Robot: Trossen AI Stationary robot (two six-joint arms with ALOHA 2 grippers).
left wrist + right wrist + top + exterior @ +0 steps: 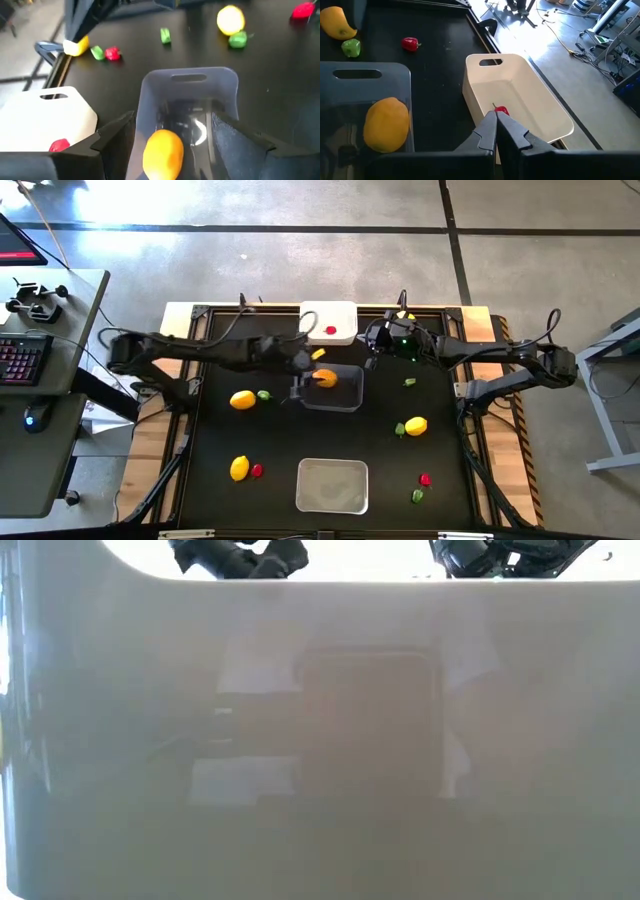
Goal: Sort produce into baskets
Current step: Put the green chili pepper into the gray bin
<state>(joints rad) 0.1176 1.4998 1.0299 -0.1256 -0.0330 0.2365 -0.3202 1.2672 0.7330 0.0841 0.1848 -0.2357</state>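
The left hand (172, 145), spread open, is held over the clear dark plastic basket (335, 388), where the yellow-orange oval lemon (326, 378) lies released. Withdrawal is judged next.

The right hand (496, 131), clenched empty, hangs just to the right of the baskets.

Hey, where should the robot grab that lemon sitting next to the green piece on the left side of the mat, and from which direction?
Probably across the lemon's narrow middle, coming straight down from above. It lies flat on the black mat as an oval, so its short axis fits between the fingers best. The green piece sits close beside one end, so closing across the free long sides avoids it. The left end effector is nearest.
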